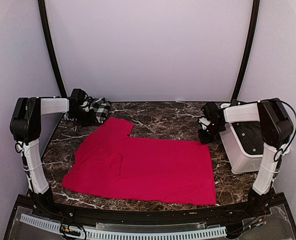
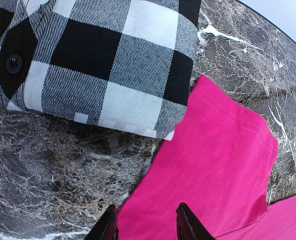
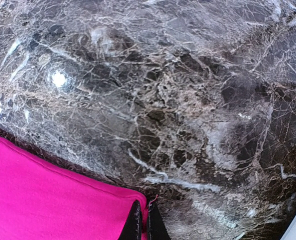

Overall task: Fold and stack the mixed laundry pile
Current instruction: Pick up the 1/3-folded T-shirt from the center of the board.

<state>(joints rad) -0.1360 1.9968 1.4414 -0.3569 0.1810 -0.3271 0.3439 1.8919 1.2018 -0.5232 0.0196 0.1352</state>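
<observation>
Left of the white bin (image 1: 235,152): I see the red garment (image 1: 143,167) spread almost flat on the counter (image 1: 163,117), plain bright red, one sleeve at the back.
Checked garment (image 1: 100,109): black-and-white, bunched in the back corner farthest from the bin, just beside that sleeve.
Right pincer (image 3: 144,220): my fingers are pinched tight on the red corner nearest the bin.
Left pincer (image 2: 147,227): partly spread over the sleeve, gripping nothing.

The white bin (image 1: 239,157) is blocking three o'clock of the red garment (image 1: 143,167); the checked garment (image 1: 102,109) is crowding eleven; twelve is lying open.
</observation>
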